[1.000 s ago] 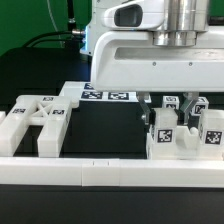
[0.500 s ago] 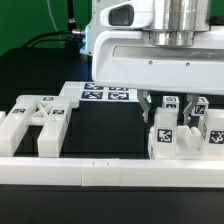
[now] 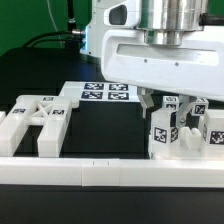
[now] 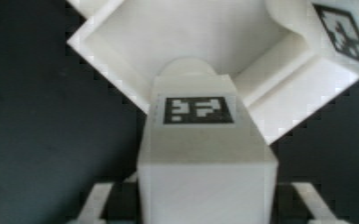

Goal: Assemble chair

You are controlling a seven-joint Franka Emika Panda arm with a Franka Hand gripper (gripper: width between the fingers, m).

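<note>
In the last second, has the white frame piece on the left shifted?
No. The frame piece lies where it lay, in the same place against the front rail in the exterior view.

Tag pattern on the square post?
Black-and-white square marker on the white plastic square post; clearest in wrist view.

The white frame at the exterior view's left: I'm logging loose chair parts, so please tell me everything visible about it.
The white frame looks like matt plastic: thick square bars joined around a gap where the black table shows through. Three black-and-white tags sit on its upward faces. It lies flat on the table, just behind the long front rail; whether it touches that rail cannot be told. Nothing rests on it or grips it.
</note>
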